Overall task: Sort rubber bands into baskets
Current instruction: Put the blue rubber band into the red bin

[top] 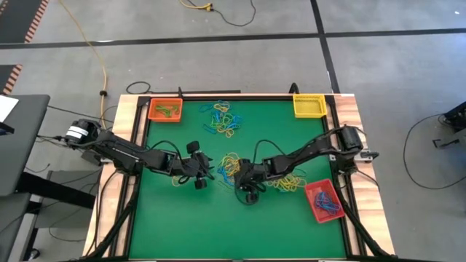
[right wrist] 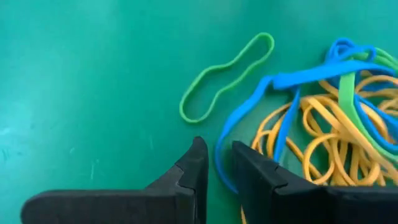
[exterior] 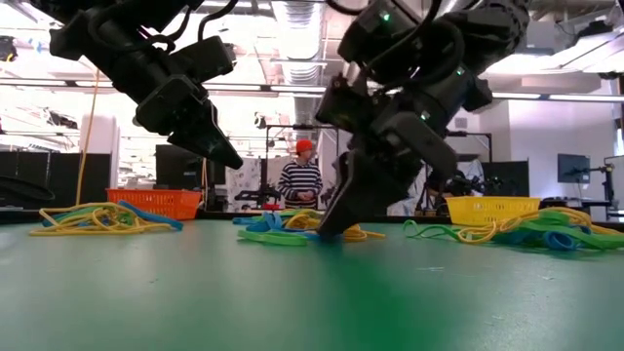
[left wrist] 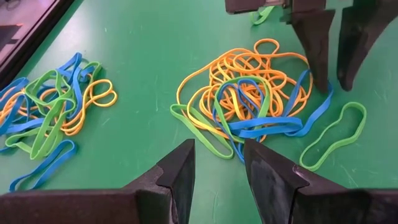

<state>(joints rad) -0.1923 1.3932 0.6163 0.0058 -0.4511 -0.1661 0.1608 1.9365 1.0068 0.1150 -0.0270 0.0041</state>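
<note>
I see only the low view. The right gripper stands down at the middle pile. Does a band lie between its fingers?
Observer: Yes. In the right wrist view a blue band runs through the gap of the right gripper; the jaws stand slightly apart.
Operator: And the left gripper?
Observer: The left gripper is open, nothing between its fingers, beside the same pile.
Operator: Where do blue bands go?
Observer: The red basket holds blue bands.

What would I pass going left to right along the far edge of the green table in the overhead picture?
Orange basket holding green bands → loose pile of blue, yellow and green rubber bands → yellow basket at the far right corner.
</note>
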